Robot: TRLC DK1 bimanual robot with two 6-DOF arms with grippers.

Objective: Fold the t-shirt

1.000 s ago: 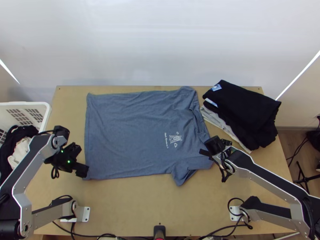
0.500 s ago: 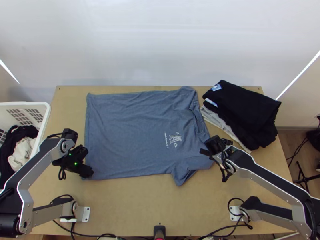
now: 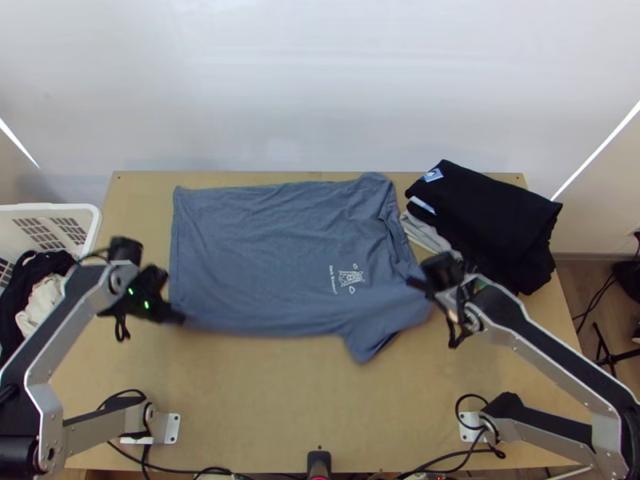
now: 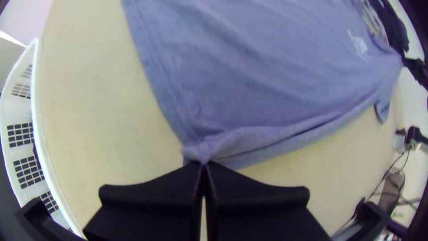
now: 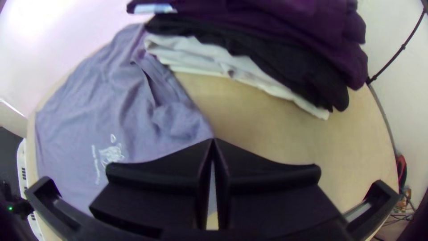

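Top view: white basket (image 3: 48,207) beside table (image 3: 320,408); black cloth (image 3: 19,290), cream cloth (image 3: 38,304) inside

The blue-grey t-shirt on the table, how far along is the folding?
Done: the blue-grey short-sleeved t-shirt lies mostly spread, white print up.
In hand: its near side, the left gripper shut on the hem corner, the right gripper on the shoulder.
Left: every main fold, since neither side crosses the body; then probably the stack of black and white clothes.

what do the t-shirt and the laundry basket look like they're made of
T-shirt: soft, matte knit, probably cotton or a blend, given its fine wrinkles and drape. Basket: likely white moulded plastic, smooth, with a rounded rim and grid-like openings.
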